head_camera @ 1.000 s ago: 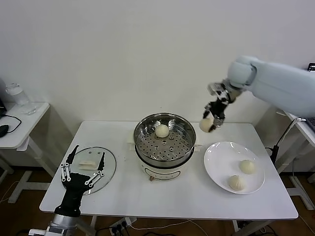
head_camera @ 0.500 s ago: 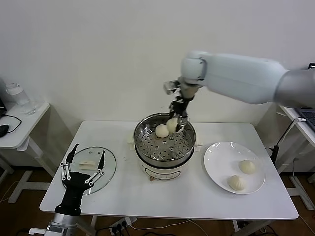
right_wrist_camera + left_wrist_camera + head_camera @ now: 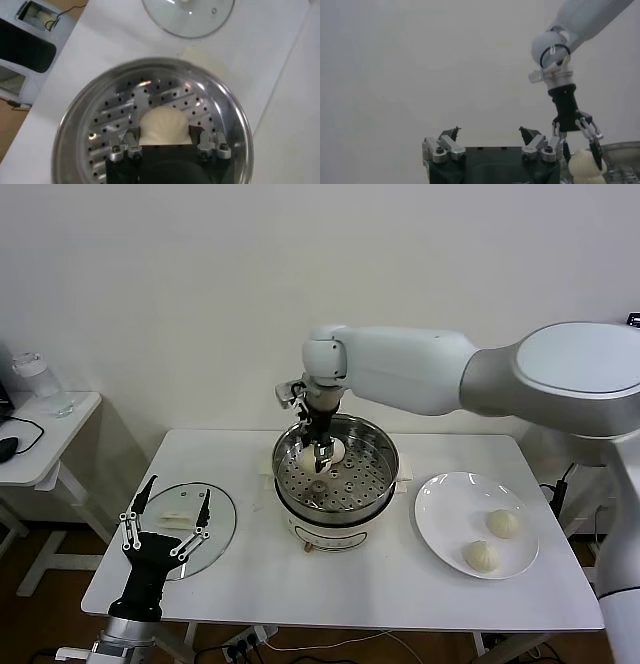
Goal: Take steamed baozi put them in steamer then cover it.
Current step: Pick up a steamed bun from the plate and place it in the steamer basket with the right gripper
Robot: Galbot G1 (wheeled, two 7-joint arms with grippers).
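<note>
The steamer (image 3: 372, 480) stands at the table's middle on its white base. My right gripper (image 3: 319, 454) reaches down into it and is shut on a baozi (image 3: 308, 456), held low over the perforated bottom. In the right wrist view this baozi (image 3: 165, 124) sits between the fingers of the gripper (image 3: 165, 141), inside the steamer (image 3: 75, 127). Another baozi (image 3: 336, 452) lies in the steamer beside it. Two baozi (image 3: 503, 523) (image 3: 482, 556) lie on the white plate (image 3: 445, 504). The glass cover (image 3: 215, 534) lies flat at the table's left. My left gripper (image 3: 166, 522) is open and idle in front of it.
A white side table (image 3: 45, 439) with a clear bottle (image 3: 38, 382) stands at the far left. The wall is close behind the table. The left wrist view shows my open left gripper (image 3: 490, 134) and, farther off, the right gripper with its baozi (image 3: 584, 167).
My right arm has swung left from beside the plate to over the steamer and lowered the baozi into it. The left arm has not moved.
</note>
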